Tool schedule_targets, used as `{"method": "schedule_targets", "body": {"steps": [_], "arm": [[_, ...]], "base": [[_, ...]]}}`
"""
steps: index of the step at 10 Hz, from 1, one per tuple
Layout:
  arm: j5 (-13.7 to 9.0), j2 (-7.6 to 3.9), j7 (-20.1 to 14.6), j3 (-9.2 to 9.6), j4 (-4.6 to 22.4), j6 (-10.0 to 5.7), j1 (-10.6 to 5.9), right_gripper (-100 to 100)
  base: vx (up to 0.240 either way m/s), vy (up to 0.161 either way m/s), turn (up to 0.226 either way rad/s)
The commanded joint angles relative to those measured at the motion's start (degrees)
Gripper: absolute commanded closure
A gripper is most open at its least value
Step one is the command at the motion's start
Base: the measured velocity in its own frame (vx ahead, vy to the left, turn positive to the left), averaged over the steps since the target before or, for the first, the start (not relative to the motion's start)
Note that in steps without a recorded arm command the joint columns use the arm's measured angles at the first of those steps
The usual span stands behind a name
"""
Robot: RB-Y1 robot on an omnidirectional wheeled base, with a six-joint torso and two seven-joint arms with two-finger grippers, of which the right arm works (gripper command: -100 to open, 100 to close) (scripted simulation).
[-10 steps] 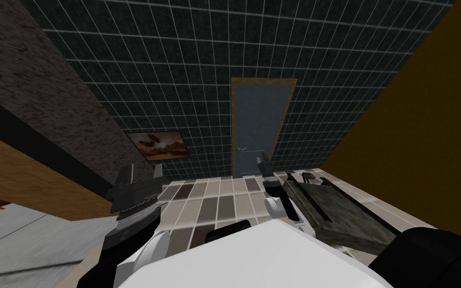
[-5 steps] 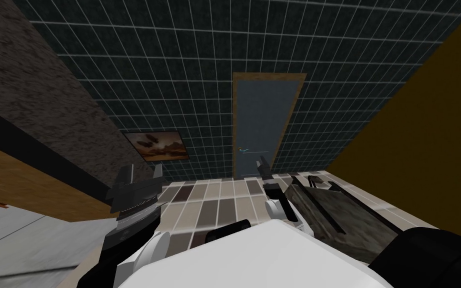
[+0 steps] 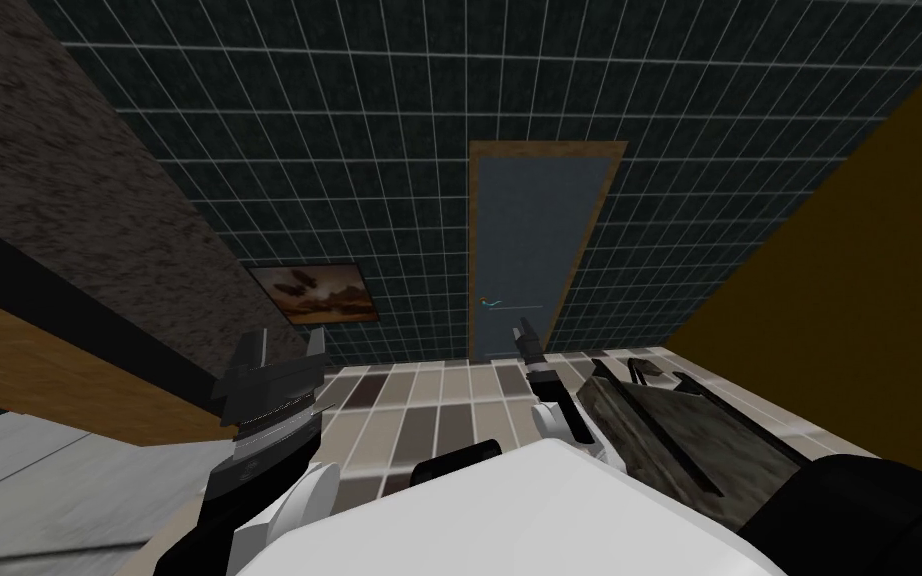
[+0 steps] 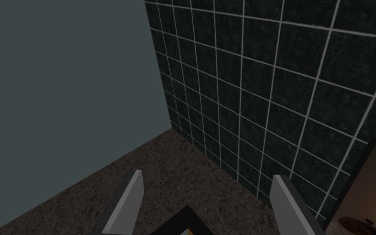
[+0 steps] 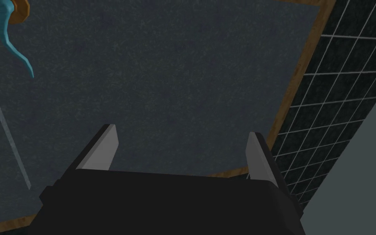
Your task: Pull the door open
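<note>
Right wrist view: right gripper, fingers released, faces bare door, the handle well aside; closing here would likely catch nothing. Left gripper also released.

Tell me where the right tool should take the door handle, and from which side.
Grip the handle on its slim curved lever, short of the tapered tip. The lever runs along the door face, so probably come square to that face, the open right tool straddling the lever.

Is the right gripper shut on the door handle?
No, the right gripper stands open before the door, the teal handle off to one side, untouched.
</note>
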Motion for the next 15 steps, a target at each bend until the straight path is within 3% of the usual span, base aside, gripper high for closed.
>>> {"method": "schedule_targets", "body": {"steps": [1, 15], "arm": [[-0.3, -0.46, -0.3, -0.07, 2.3, -0.67, -0.32, -100], [-3.2, -4.30, -2.3, -0.71, 19.2, -4.61, -1.96, -100]], "base": [[0.100, -0.010, 0.023], [0.100, -0.008, 0.032]]}}
